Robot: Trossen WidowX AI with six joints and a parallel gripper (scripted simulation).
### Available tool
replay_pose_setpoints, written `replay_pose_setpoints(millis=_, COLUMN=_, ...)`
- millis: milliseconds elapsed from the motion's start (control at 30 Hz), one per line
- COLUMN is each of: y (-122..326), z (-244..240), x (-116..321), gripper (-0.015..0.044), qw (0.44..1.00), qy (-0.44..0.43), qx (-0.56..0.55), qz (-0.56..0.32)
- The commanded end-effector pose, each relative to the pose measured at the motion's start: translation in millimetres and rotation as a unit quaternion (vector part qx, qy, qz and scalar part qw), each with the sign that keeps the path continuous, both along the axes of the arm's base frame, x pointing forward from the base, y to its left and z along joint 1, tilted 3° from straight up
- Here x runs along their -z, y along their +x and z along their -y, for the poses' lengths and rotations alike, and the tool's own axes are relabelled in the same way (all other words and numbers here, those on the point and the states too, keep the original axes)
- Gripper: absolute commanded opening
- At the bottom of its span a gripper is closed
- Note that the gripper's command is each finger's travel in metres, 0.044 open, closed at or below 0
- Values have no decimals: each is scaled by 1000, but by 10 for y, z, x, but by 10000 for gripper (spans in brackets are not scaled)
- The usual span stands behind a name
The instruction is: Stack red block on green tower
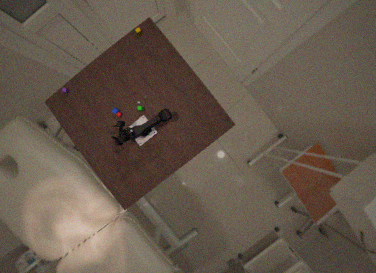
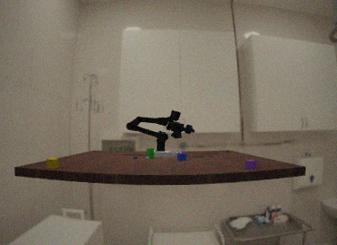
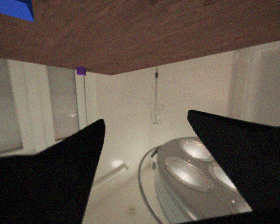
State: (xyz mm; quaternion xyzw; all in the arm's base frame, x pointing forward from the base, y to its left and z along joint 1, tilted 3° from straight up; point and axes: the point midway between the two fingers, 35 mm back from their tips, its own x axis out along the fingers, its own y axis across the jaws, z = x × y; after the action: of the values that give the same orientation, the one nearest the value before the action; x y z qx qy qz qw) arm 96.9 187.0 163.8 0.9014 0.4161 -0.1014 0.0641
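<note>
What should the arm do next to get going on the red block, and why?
Probably swing down toward the small red block, which sits against the blue block on the brown table. The black gripper hangs above the table, jaws wide apart and holding nothing, and the green tower stands apart, untouched.

On the table (image 1: 165,66), two blocks (image 1: 117,112) sit touching, just left of the tower (image 1: 140,108). The arm (image 1: 145,125) stands just beside them. Two more blocks lie well apart, one (image 1: 138,30) at the far corner, one (image 1: 64,90) at the left corner.
</note>
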Motion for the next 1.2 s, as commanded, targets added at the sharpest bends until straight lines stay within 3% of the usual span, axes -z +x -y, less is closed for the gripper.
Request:
replay_pose_setpoints(millis=0, y=3, z=0, x=-1, gripper=426, qw=1000, qy=1, qx=1, qz=-3)
replay_pose_setpoints(millis=300, y=167, z=-9, x=-11, gripper=440, qw=979, qy=55, qx=92, qz=-173)
replay_pose_setpoints(millis=600, y=363, z=-12, x=19, gripper=440, qw=906, qy=124, qx=219, qz=-341)
replay_pose_setpoints(millis=867, y=552, z=-6, x=67, gripper=440, qw=791, qy=197, qx=347, qz=-463)
replay_pose_setpoints(millis=1167, y=788, z=22, x=146, gripper=440, qw=607, qy=286, qx=494, qz=-553)
